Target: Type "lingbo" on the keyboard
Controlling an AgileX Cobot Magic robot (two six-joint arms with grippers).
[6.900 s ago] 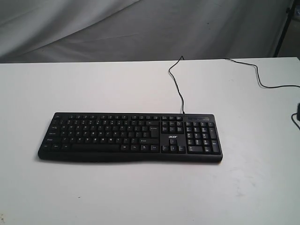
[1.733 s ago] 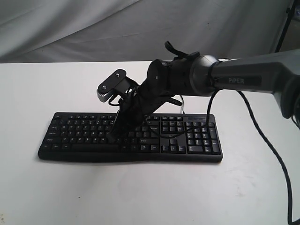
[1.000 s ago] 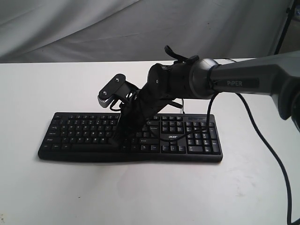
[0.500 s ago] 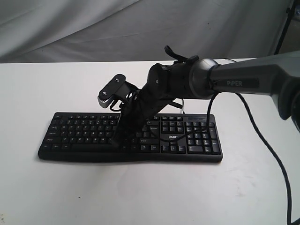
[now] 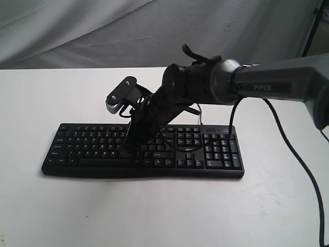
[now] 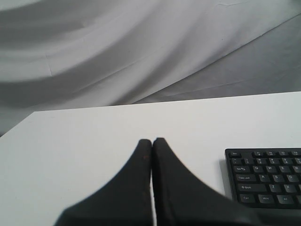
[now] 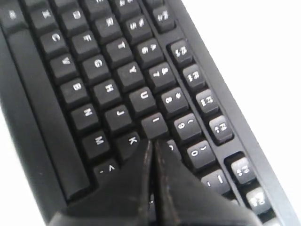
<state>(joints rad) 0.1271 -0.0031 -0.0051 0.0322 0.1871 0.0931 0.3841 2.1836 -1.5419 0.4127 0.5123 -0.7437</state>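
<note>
The wide black keyboard point(image 5: 205, 150) lies across the white table point(image 5: 154, 211); its left end shows in the left wrist view point(image 6: 263, 176). My right gripper point(image 5: 128, 149) reaches across from the right and slants down onto the letter keys, shut with nothing in it. In the right wrist view point(image 7: 153, 142) its tips sit just below the I key point(image 7: 154, 125), between K point(image 7: 131, 141) and the half-hidden O key point(image 7: 173, 149). I cannot tell whether they touch a key. My left gripper point(image 6: 152, 140) is shut and empty above bare table, off the keyboard's left end.
The right arm's body point(image 5: 267, 87) and its wrist camera point(image 5: 121, 96) hang over the keyboard's middle and hide part of it. A black arm cable point(image 5: 303, 170) loops down at the right. Grey cloth point(image 5: 103, 31) hangs behind the table's far edge.
At first the keyboard lay alone; then the right arm came in over it. In the last half second the right gripper's tip has risen a little from the lower letter rows towards the farther ones.
</note>
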